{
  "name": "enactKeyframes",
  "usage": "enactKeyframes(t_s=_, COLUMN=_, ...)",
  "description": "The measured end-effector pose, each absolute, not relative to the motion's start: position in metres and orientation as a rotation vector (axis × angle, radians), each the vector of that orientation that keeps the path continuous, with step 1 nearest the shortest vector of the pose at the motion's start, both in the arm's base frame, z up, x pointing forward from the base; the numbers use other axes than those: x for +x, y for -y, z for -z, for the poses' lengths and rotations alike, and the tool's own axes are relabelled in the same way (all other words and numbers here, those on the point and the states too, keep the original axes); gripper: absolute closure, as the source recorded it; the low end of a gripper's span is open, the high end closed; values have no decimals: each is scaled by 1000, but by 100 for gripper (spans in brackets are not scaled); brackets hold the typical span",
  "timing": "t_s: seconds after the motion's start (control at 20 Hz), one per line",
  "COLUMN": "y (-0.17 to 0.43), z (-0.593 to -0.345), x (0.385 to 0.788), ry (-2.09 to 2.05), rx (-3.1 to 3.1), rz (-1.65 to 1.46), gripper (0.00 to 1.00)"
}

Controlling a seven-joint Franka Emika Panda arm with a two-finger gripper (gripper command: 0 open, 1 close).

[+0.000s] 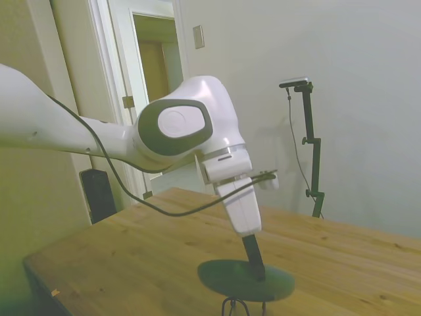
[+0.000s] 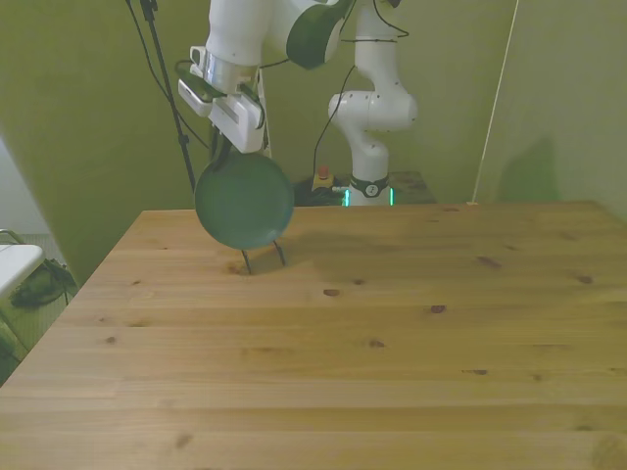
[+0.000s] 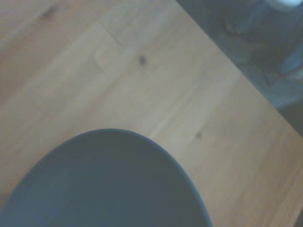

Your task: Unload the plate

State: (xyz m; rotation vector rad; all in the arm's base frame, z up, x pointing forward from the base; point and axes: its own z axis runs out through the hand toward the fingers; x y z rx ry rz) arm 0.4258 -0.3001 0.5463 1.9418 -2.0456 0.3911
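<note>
Gripping round matte plate (image 2: 244,201) edge-on

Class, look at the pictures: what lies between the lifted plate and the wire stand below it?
Nothing: in the front view, the plate's lower edge still overlaps the stand.

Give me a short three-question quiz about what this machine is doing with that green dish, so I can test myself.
1. True or false: the plate lies flat on the table.
2. What holds the plate? A) a person's hand B) the gripper C) nothing
3. Which thin black item stands on the table just below the plate?

Key
1. False: it hangs upright, facing the front camera, clear of the table.
2. B: the gripper is shut on its upper edge.
3. The wire stand, its legs showing beneath the plate.
</note>
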Motion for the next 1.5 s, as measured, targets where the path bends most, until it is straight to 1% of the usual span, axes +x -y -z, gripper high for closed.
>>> enactKeyframes(t_s=0.1, y=285, z=-563, x=435, ry=2011, rx=2009, rz=-514, gripper=100)
enactKeyframes(t_s=0.2, y=261, z=-570, x=449, ry=1980, rx=2090, rz=-621, gripper=100)
enactKeyframes(t_s=0.3, y=236, z=-567, x=465, ry=1952, rx=2184, rz=-709, gripper=100)
enactKeyframes(t_s=0.4, y=212, z=-556, x=480, ry=1939, rx=2287, rz=-777, gripper=100)
enactKeyframes(t_s=0.55, y=183, z=-531, x=501, ry=1908, rx=2448, rz=-860, gripper=100)
enactKeyframes(t_s=0.65, y=169, z=-509, x=510, ry=1878, rx=2562, rz=-887, gripper=100)
enactKeyframes(t_s=0.85, y=143, z=-447, x=517, ry=1825, rx=2783, rz=-771, gripper=100)
enactKeyframes(t_s=0.95, y=137, z=-430, x=513, ry=1797, rx=2869, rz=-710, gripper=100)
enactKeyframes(t_s=1.1, y=169, z=-411, x=498, ry=1777, rx=2914, rz=-673, gripper=100)
enactKeyframes(t_s=1.25, y=208, z=-377, x=480, ry=1784, rx=2906, rz=-610, gripper=100)
enactKeyframes(t_s=1.35, y=220, z=-356, x=476, ry=1797, rx=2896, rz=-564, gripper=100)
enactKeyframes(t_s=1.45, y=225, z=-346, x=479, ry=1797, rx=2889, rz=-541, gripper=100)
enactKeyframes(t_s=1.5, y=225, z=-345, x=481, ry=1793, rx=2887, rz=-538, gripper=0)
